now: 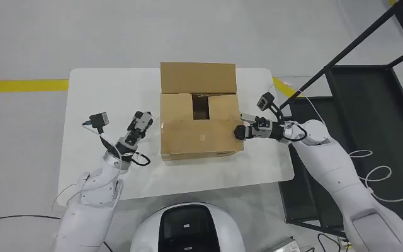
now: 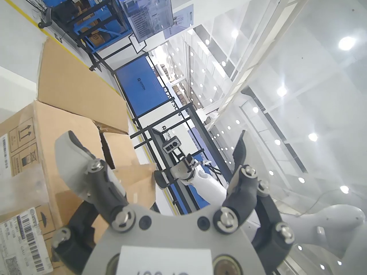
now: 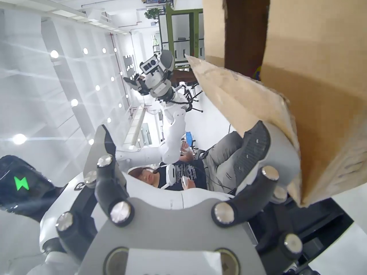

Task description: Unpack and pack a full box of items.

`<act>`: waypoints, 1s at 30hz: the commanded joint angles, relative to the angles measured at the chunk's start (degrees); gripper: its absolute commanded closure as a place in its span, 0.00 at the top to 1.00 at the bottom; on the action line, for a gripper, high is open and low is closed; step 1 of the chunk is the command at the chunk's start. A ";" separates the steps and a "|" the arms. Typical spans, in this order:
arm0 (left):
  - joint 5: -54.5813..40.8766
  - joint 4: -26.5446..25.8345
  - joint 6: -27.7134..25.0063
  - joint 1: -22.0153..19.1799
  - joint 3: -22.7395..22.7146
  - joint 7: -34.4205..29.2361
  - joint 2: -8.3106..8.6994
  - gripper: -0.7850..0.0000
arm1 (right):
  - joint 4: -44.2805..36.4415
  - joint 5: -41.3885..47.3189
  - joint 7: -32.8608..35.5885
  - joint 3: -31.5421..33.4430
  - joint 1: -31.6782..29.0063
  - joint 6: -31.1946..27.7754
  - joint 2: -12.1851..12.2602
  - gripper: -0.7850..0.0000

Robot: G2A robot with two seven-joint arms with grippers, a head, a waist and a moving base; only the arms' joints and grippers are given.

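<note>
Your cardboard box [image 1: 201,153], frame centre, is part-opened; unpacking lies ahead. Left pincer [image 1: 143,120]: spread, empty. Right pincer [image 1: 242,125]: spread, one finger [image 3: 255,147] against the flap [image 3: 243,92].

The box [image 1: 200,135] is matt cardboard with rough edges

On the bench [image 1: 94,94], centred and toward the far edge: box [image 1: 200,135], with rear flap [image 1: 198,77] laid back behind it. Just left of the box, apart from its wall: left end effector [image 1: 143,120]. At the box's right edge, against the near top flap [image 3: 246,92]: right end effector [image 1: 241,124]. Right of the bench: rack [image 1: 352,126].
</note>
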 commanded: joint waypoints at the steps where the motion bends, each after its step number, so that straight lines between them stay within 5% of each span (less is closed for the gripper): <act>1: -0.14 0.81 0.42 -0.54 -0.22 0.42 -0.02 1.00 | 0.47 -1.43 -1.66 -0.89 0.66 -0.26 -0.42 1.00; 10: 3.88 9.20 5.02 -13.00 1.38 -0.51 -0.52 1.00 | -1.05 -2.94 -1.42 -0.70 0.36 -2.33 -0.94 1.00; 21: 1.09 33.72 8.73 -34.32 9.48 -3.11 -3.29 1.00 | -6.88 -7.00 -3.65 1.62 -3.28 -1.84 -0.43 1.00; 24: -0.72 37.87 7.63 -36.78 10.67 -4.15 -3.90 1.00 | -7.74 -8.16 -3.92 1.68 -3.75 -1.82 -0.46 1.00; 30: -0.72 37.87 7.63 -36.78 10.67 -4.15 -3.90 1.00 | -7.82 -8.30 -3.90 1.67 -3.78 -1.82 -0.46 1.00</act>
